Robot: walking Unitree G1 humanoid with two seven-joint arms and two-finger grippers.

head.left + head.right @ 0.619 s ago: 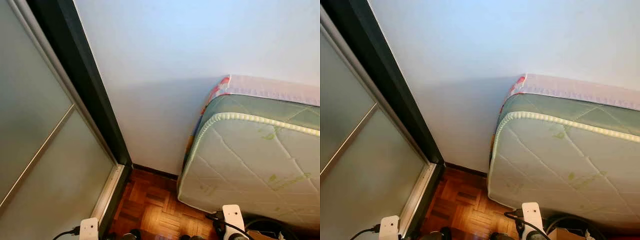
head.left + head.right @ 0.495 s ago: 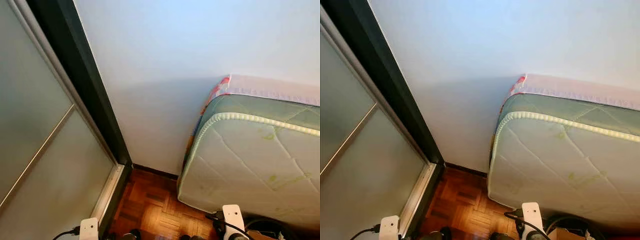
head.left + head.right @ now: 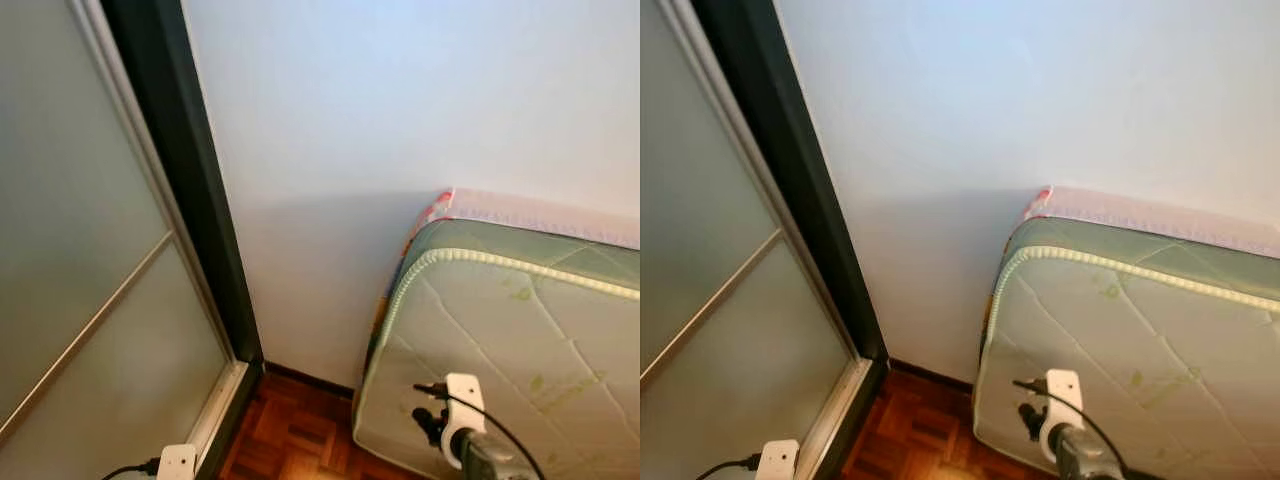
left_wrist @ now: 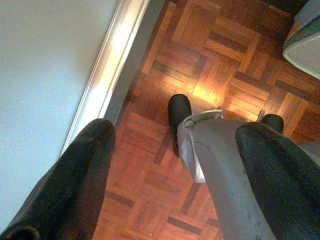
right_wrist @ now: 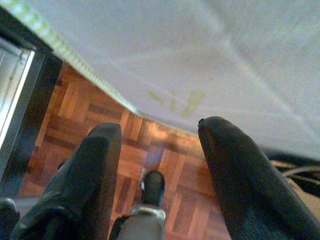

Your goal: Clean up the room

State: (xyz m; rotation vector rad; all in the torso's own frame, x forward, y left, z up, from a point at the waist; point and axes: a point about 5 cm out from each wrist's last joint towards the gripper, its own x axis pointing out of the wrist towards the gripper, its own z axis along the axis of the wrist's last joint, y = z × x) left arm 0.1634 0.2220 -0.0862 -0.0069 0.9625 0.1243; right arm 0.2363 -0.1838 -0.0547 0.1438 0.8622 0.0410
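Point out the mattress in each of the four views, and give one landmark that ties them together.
Left eye view: mattress at lower right, against the wall.
Right eye view: lower right.
Left wrist view: its corner at the upper right edge.
Right wrist view: across the top.
Shared landmark: the parquet floor.

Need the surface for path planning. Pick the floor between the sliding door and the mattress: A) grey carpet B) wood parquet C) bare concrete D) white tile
B: reddish-brown wood parquet blocks in a basket-weave pattern run from the sliding door track to the mattress.
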